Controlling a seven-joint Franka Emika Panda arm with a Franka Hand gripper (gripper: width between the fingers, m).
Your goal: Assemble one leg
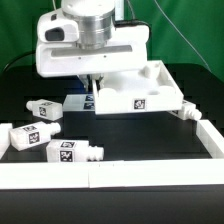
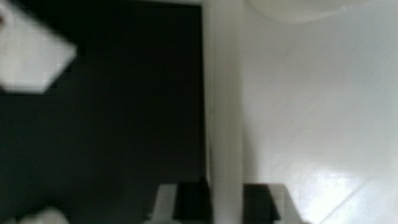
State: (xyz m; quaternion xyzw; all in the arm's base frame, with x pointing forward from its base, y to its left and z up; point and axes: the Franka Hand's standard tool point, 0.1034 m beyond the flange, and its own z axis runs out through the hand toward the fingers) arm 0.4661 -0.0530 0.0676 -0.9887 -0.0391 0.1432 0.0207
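Note:
Three legs, small white blocks with square tags, lie on the black table at the exterior view's left: one (image 1: 45, 107), one (image 1: 25, 135) and one (image 1: 70, 151) with its peg pointing right. A fourth tagged white piece (image 1: 75, 100) lies just beside my fingers. My gripper (image 1: 92, 90) is down at the left edge of the large white tray-like top (image 1: 140, 90). In the wrist view my gripper (image 2: 224, 205) has one dark finger on each side of the top's thin wall (image 2: 222, 120), touching it. A blurred white block (image 2: 32, 55) shows beyond.
A low white rail runs along the table's front (image 1: 110, 175) and up the right side (image 1: 207, 135). A small white part (image 1: 186, 113) lies between the top and the right rail. A green backdrop stands behind.

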